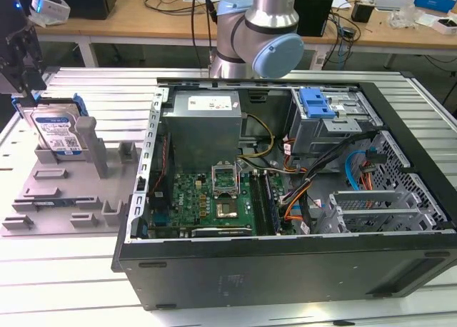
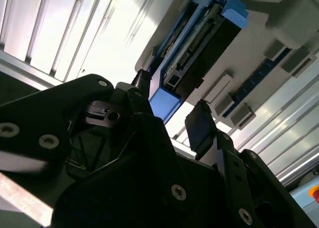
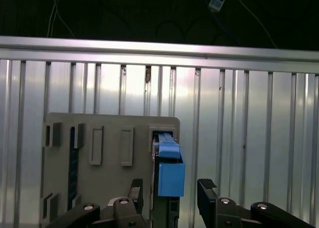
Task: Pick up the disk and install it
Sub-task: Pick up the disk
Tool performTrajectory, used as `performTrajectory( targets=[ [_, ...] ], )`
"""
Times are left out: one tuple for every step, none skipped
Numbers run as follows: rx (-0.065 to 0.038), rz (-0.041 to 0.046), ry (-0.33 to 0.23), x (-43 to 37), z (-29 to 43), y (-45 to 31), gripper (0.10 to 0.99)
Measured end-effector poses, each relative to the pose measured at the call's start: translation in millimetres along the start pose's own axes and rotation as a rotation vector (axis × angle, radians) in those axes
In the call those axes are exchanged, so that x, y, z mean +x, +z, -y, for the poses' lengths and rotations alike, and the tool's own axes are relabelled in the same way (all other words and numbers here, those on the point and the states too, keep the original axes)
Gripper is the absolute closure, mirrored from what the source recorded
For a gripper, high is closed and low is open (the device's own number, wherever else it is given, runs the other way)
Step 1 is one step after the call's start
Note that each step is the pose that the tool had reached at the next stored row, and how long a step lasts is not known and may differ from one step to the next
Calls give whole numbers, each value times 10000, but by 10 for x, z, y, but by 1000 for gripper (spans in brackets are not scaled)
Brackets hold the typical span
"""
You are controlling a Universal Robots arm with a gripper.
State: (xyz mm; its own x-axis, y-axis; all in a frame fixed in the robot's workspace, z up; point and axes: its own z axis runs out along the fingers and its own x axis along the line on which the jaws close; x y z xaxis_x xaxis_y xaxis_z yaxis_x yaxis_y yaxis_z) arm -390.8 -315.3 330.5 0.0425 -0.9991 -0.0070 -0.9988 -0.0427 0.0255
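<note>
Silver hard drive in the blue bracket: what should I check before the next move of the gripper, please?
Silver hard drive in blue plastic bracket stands on edge in the grey plastic holder: ok.
Black gripper is open: ok.
Fingers straddle the bracket in both wrist views: ok.
Fingers grip the drive: not ok, gaps on both sides.
Grey metal drive cage in the black computer case is free: cannot tell.
</note>
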Motion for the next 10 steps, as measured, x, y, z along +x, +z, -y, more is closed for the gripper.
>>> performTrajectory(
  targets=[
    [0, 1, -2, 0, -1, 10, 529],
    [0, 0, -1, 0, -4, 21, 529],
    [-1, 0, 1, -1, -8, 29, 529],
    [-2, 0, 0, 0, -11, 37, 529],
    [-1, -1, 0, 0, -14, 44, 529],
    [0, 0, 0, -1, -18, 53, 529],
    [1, 1, 0, -1, -20, 61, 529],
    [0, 0, 1, -1, -22, 68, 529],
    [0, 0, 0, -1, -23, 74, 529],
    [0, 0, 0, -1, -25, 83, 529]
  ],
)
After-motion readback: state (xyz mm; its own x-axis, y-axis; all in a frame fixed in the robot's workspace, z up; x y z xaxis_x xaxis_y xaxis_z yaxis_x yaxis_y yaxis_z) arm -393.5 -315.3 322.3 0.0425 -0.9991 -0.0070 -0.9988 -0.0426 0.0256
